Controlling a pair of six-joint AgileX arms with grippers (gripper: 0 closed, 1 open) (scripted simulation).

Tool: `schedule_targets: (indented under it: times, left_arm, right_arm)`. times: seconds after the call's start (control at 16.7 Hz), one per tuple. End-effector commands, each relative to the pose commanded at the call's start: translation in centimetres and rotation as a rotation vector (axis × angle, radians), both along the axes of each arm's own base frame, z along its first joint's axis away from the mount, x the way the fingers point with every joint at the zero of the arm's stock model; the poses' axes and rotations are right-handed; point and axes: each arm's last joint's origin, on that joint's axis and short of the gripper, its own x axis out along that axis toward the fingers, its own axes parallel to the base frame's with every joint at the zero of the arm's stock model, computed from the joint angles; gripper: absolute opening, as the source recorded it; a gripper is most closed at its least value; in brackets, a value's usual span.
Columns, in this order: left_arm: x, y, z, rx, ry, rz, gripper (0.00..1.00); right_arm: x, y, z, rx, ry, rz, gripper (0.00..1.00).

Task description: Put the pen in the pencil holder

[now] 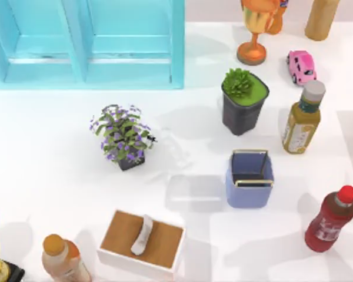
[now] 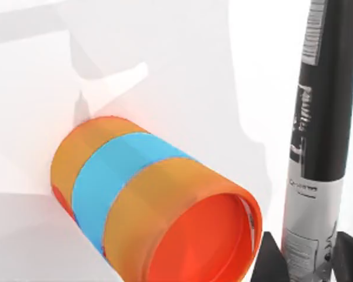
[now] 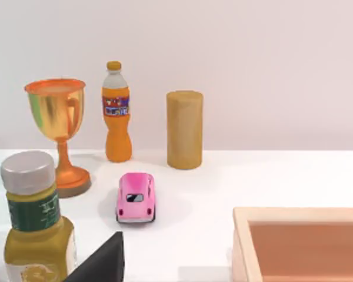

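Between the two dark fingers [image 2: 270, 261] of my left gripper [image 2: 309, 264] sits the pen [image 2: 317, 147]. One finger is pressed to each side of its grey-silver end, so I read it as pinched and not merely straddled. Its long axis runs straight out from the fingers, with the black half at the far end. Just beside it in the left wrist view an orange pencil holder with a blue band [image 2: 147, 205] stands on the white table [image 2: 182, 70]. I cannot tell whether the pen's far end touches anything.

From above, the blue cup [image 1: 249, 197] stands upright right of the table's middle, its gold-rimmed mouth open to the sky and nothing in it. A dark pot with a green plant [image 1: 242, 114] stands just behind it, with an olive bottle [image 1: 302, 120] and a red bottle [image 1: 330, 220] off to its right.

The coming move turns on lining up the pen's length with the orange holder's open mouth. I judge it has to hang vertical over the opening before it is let go, since the holder is narrow and a tilted pen could catch the rim. I cannot place the blue cup relative to the pen from the left wrist view. My right arm is idle near the far right of the table, its camera facing a pink toy car [image 3: 136, 197] and a gold goblet [image 3: 56, 126].
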Motion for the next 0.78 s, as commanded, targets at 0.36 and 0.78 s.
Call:
schedule_targets:
  times: [0.36, 0.78]
  left_arm:
    - [-1.0, 0.4, 0.8, 0.045, -0.011, 0.019, 0.00]
    - [3.4, 0.1, 2.6, 0.251, 0.031, -0.082, 0.00]
  right_arm:
    - [0.0, 0.0, 0.0, 0.000, 0.000, 0.000, 1.00]
    - [0.0, 0.0, 0.0, 0.000, 0.000, 0.000, 1.00]
